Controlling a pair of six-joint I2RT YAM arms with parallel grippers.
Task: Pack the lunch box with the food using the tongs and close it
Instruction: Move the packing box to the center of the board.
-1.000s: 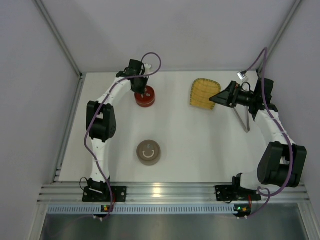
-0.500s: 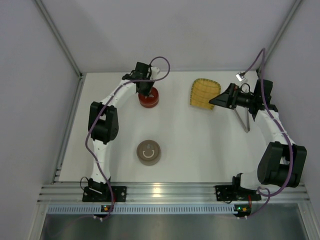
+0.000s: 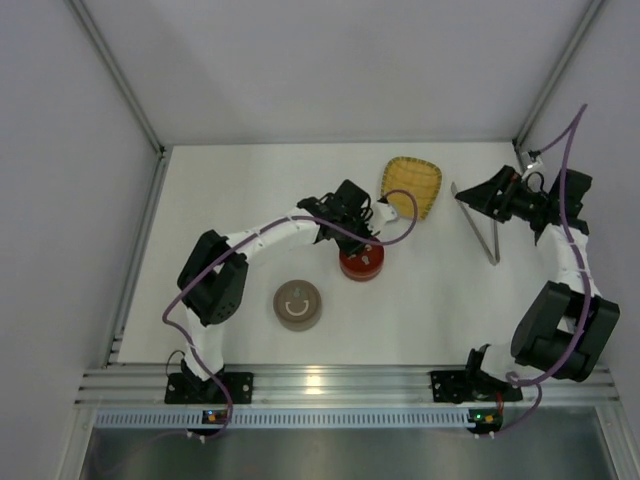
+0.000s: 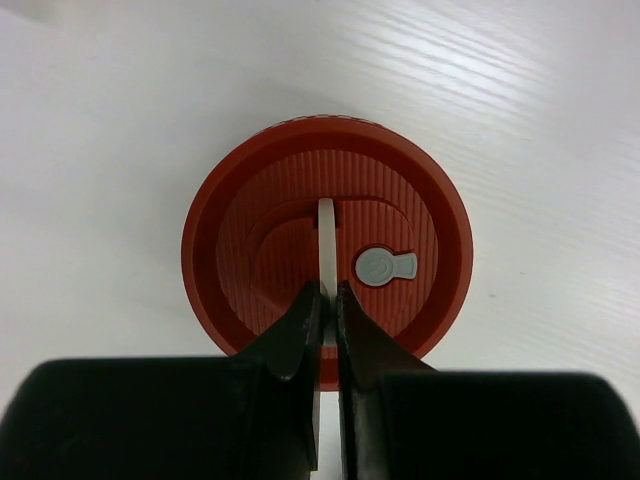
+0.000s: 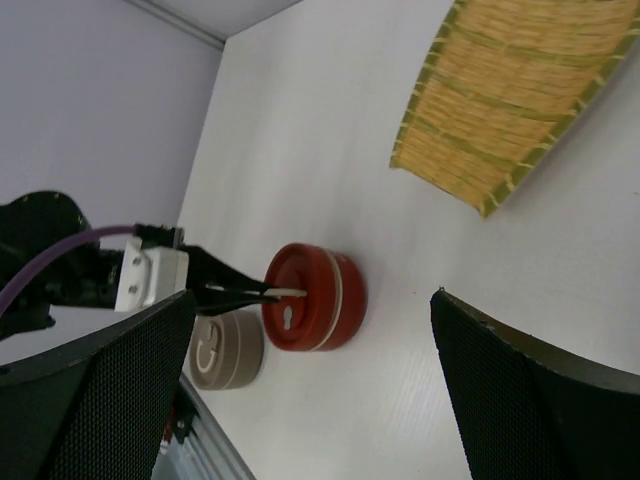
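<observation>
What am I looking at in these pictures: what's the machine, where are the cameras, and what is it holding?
Two robot arms are bolted to a white table. One picture looks down from above; the other two come from a camera on each wrist. On the table lie a red tin, a beige tin with a smiley face, a yellow woven tray and metal tongs. The left gripper pinches a white tab on the red tin's lid. The right gripper is wide open, holding nothing.

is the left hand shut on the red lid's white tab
Yes, the left hand pinches the white tab atop the red lid.
</observation>
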